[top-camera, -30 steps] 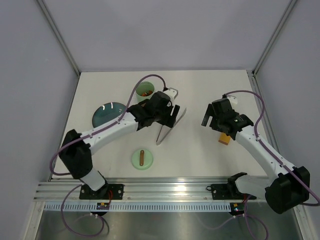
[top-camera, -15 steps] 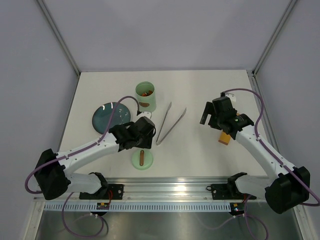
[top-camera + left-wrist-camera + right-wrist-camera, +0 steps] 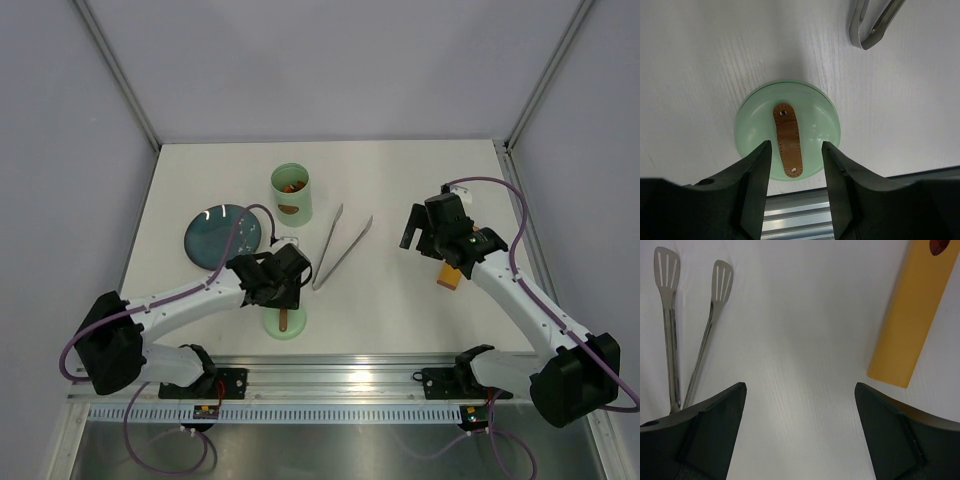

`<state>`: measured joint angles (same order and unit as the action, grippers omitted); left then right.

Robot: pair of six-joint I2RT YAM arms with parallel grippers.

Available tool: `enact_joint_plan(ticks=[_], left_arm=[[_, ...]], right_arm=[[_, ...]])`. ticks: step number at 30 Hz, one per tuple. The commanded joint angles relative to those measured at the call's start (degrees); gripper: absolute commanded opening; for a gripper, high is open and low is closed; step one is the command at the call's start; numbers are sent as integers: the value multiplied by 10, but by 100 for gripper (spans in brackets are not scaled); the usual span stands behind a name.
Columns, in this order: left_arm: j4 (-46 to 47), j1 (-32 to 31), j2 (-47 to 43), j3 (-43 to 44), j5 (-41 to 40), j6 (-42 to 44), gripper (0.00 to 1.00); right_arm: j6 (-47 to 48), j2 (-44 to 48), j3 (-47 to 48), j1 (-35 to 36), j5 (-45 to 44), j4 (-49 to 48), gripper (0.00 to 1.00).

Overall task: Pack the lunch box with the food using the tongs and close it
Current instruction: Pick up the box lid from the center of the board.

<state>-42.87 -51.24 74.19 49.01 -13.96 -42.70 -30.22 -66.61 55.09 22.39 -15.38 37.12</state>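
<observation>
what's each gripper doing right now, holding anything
left gripper: open, straddling the brown handle of the lid, not gripping it
right gripper: open, empty, above the table between the tongs and the orange strip

1. From above, the left gripper (image 3: 283, 292) covered the far half of the lid (image 3: 272, 325).
2. The food (image 3: 291, 186) in the lunch box (image 3: 292, 207) was too small to count.
3. The right arm (image 3: 482, 262) hid most of the strip (image 3: 449, 279).
4. The left wrist view's top edge cut the tongs (image 3: 856, 31) down to their joined end.
5. The right wrist view's top edge cut off one end of the strip, and a dark red bit (image 3: 939, 244) there could not be identified.
</observation>
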Motion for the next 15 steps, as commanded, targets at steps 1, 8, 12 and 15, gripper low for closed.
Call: enact_joint_plan(ticks=[1, 8, 12, 15], left_arm=[[22, -3, 13, -7, 10, -22, 47], [32, -3, 22, -23, 22, -27, 44], [48, -4, 26, -41, 35, -34, 43], [50, -4, 24, -45, 37, -36, 38]], right_arm=[[3, 3, 13, -2, 3, -11, 98], [6, -2, 17, -3, 3, -11, 98], [4, -5, 16, -2, 6, -14, 98], [5, -6, 18, -3, 7, -12, 98]])
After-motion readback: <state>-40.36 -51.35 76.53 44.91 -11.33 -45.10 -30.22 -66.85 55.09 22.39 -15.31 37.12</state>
